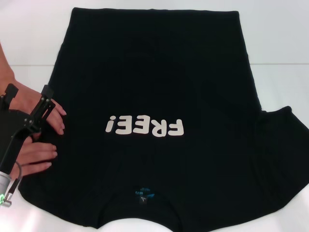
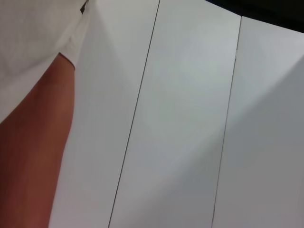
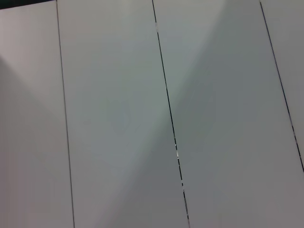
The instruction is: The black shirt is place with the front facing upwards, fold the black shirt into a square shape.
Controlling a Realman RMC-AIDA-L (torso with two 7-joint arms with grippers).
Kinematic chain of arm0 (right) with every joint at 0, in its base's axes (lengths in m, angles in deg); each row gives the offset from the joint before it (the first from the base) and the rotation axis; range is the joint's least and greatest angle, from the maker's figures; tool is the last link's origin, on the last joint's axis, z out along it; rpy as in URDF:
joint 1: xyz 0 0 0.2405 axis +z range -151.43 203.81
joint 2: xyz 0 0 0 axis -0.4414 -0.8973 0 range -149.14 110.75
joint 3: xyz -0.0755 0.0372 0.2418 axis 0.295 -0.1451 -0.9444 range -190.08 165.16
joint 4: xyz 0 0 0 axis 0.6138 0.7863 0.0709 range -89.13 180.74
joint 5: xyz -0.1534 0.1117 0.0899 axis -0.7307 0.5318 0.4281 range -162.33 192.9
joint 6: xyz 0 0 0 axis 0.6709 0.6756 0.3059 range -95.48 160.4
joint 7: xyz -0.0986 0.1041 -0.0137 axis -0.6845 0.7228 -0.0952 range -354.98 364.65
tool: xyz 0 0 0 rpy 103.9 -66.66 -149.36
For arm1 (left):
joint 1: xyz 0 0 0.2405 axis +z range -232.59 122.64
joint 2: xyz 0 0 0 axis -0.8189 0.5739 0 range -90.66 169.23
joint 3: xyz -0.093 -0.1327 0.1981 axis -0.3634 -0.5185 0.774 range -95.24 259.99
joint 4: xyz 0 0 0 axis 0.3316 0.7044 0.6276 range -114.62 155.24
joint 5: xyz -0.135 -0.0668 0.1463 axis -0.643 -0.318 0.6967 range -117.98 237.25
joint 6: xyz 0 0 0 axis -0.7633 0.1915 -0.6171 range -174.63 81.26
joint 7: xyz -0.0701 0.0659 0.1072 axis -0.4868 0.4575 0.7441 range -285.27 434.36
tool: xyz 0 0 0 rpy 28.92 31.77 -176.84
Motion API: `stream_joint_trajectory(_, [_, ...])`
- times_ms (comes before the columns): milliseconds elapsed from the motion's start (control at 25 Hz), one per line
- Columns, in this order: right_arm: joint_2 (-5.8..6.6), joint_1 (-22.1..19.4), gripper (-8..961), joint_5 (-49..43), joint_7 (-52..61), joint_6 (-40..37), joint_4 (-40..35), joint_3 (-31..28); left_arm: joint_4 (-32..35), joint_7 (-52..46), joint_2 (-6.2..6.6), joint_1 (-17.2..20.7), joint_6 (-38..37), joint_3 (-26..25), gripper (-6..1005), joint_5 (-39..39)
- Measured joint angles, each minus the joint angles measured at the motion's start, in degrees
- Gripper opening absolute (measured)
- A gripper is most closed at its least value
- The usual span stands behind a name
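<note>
The support surface is a white table (image 1: 280, 43). The black shirt (image 1: 159, 87) lies spread flat directly on it, front up, with the collar and blue neck label (image 1: 144, 194) at the near edge and the hem at the far side. White "FREE!" lettering (image 1: 145, 127) faces upward. Two human hands (image 1: 41, 133) rest on the shirt's left edge.

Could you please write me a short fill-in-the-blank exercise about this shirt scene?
1. The black shirt lies spread on the ____ table.
2. Its white lettering reads ____.
3. A person's hands rest at the shirt's ____ edge, beside the left hand.

Missing words: white; FREE!; left
</note>
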Motion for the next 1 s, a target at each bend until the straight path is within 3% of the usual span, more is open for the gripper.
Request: stream_joint_trajectory(1000, [0.00, 0.0, 896, 0.0, -0.3, 0.0, 0.6, 0.0, 0.0, 0.1, -0.09, 0.3, 0.0, 0.0, 938, 0.0])
